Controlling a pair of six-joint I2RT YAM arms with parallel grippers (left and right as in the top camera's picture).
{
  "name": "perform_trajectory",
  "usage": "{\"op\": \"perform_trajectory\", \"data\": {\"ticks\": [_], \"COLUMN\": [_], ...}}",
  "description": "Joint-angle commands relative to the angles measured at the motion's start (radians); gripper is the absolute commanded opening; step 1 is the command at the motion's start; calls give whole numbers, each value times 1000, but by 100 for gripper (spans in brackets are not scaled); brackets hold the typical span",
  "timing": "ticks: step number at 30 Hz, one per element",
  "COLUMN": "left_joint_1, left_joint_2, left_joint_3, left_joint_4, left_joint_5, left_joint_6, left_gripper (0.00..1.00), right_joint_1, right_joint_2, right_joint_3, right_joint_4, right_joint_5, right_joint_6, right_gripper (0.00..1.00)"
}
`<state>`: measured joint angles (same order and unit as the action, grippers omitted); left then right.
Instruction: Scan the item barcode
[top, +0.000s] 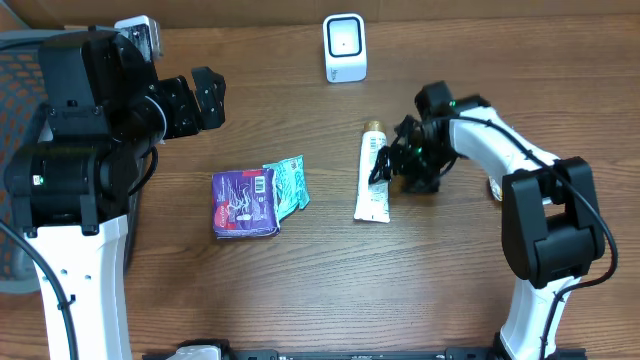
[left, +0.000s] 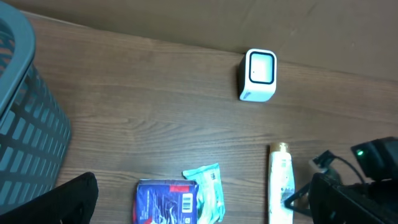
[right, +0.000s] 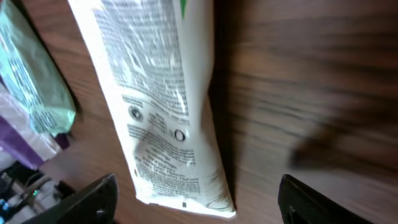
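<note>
**Tube flat on the tabletop, right claw spread over it**

The white tube (top: 373, 180) lay flat on the tabletop (top: 300, 290), cap toward the scanner (top: 345, 47) and print facing up, probably so its code could be found. The right claw (right: 196, 190) hung low over the crimped end, fingers apart, clamping nothing. The left claw (top: 200, 98) waited wide apart, well off to the left. A purple packet (top: 243, 203) and a teal packet (top: 290, 183) lay nearby. Nothing stood between tube and scanner.

left gripper (top: 212, 98): held high, jaws wide | right gripper (top: 383, 160): low, jaws apart (arm bent inward)
</note>
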<state>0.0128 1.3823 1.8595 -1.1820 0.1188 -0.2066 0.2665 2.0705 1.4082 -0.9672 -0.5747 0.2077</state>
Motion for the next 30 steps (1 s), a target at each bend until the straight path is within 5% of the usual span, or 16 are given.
{"op": "perform_trajectory", "data": {"ticks": [1, 9, 13, 15, 25, 30], "left_joint_1": [0, 0, 0, 0, 0, 0], "left_joint_2": [3, 3, 3, 3, 3, 3], "left_joint_3": [8, 8, 8, 8, 8, 8], "left_joint_4": [3, 3, 3, 3, 3, 3], "left_joint_5": [4, 4, 4, 4, 4, 4], "left_joint_6": [19, 19, 19, 19, 19, 19], "left_gripper": [100, 100, 100, 99, 100, 100], "right_joint_1": [3, 70, 65, 62, 57, 59], "right_joint_2": [0, 0, 0, 0, -210, -292], "right_joint_3": [-62, -223, -223, -222, -205, -201], "right_joint_4": [89, 399, 417, 424, 332, 245], "right_joint_5": [-87, -127, -127, -127, 31, 84], "right_joint_6": [37, 339, 344, 343, 213, -41], "right_gripper": [79, 55, 17, 7, 4, 4]}}
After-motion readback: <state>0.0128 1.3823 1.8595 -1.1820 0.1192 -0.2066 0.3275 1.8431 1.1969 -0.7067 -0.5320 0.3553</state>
